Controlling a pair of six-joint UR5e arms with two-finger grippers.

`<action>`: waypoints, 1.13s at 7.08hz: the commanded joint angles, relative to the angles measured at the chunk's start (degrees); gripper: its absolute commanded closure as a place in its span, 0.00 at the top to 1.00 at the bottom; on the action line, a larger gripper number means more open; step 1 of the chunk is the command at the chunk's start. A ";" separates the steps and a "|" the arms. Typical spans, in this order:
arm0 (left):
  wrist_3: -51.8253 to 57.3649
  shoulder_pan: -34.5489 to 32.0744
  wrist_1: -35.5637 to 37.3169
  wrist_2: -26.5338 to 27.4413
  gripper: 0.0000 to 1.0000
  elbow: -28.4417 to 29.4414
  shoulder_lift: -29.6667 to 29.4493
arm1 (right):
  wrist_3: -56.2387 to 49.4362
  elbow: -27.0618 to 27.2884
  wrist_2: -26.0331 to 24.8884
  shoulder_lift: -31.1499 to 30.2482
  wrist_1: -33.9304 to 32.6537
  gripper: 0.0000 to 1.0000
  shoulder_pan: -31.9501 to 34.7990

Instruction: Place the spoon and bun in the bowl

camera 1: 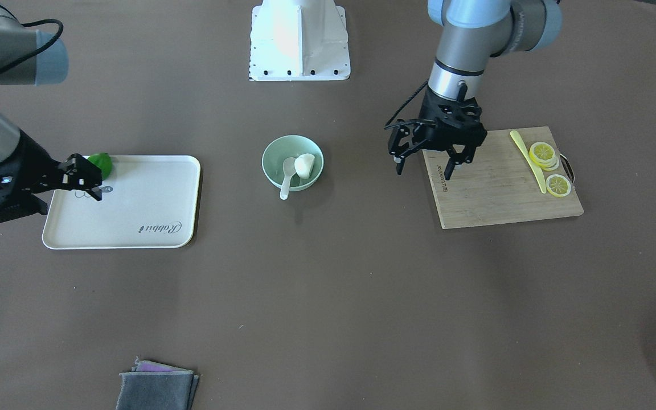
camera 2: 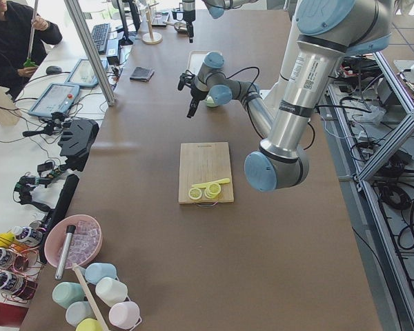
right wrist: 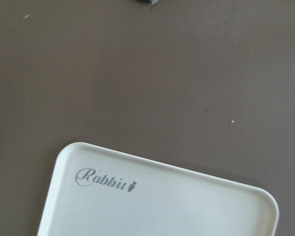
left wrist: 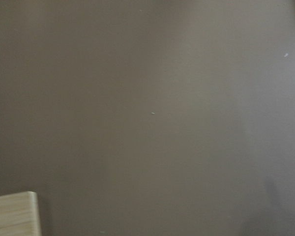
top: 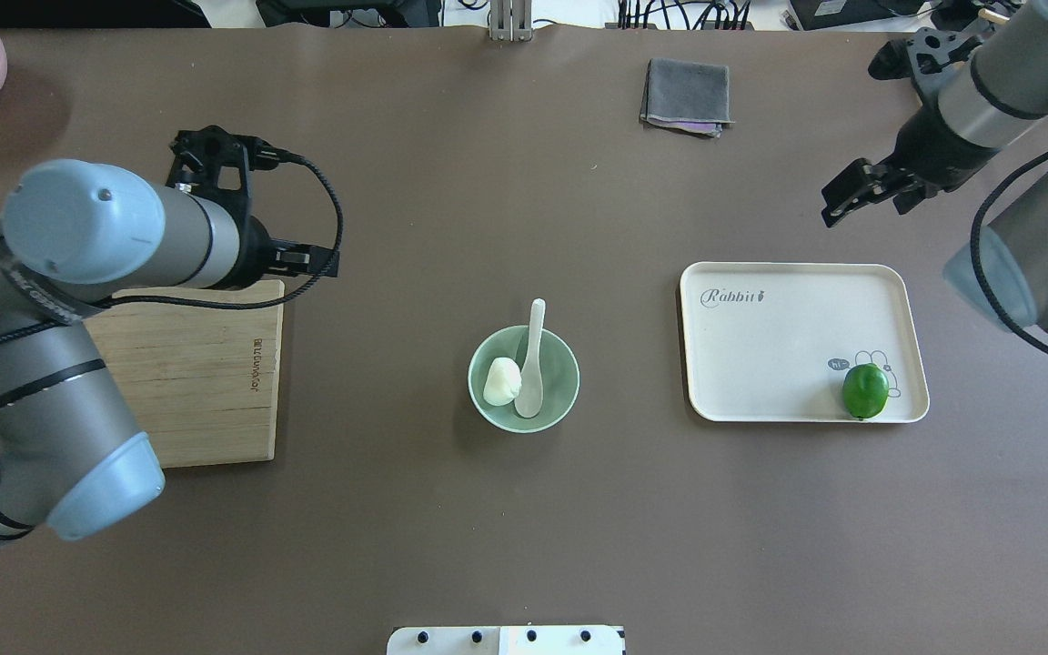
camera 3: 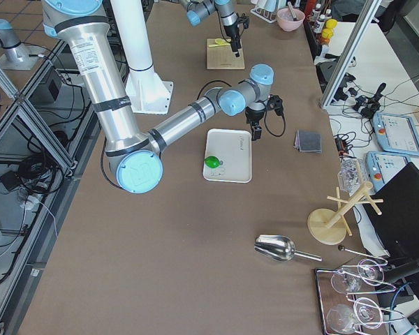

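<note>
Both spoon (camera 1: 287, 173) and bun (camera 1: 304, 165) lie in the bowl (camera 1: 271, 168), so left gripper (camera 1: 456, 164) and right gripper (camera 1: 90, 179) hover apart, jaws spread, holding nothing

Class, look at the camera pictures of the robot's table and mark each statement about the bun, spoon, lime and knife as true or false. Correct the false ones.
1. The bun lies inside the bowl. True.
2. The spoon lies on the tray. False: its scoop is in the bowl beside the bun, and its handle sticks out over the rim.
3. The lime sits on the tray. True.
4. The left gripper holds the knife. False: that gripper is open and empty over the near edge of the cutting board. The knife lies on the board beside the lemon slices.
</note>
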 commanded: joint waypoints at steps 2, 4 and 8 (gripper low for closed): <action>24.76 -26.63 0.91 -19.54 0.98 2.21 9.66 | -17.58 -4.81 1.30 -7.70 -0.30 1.00 12.32; 42.49 -39.68 -2.33 -25.31 0.98 6.44 15.28 | -18.49 -6.40 2.71 -11.06 -0.12 1.00 15.34; 44.52 -46.94 -1.47 -25.40 0.98 10.57 20.93 | -18.23 -7.81 2.27 -14.49 -0.21 1.00 18.23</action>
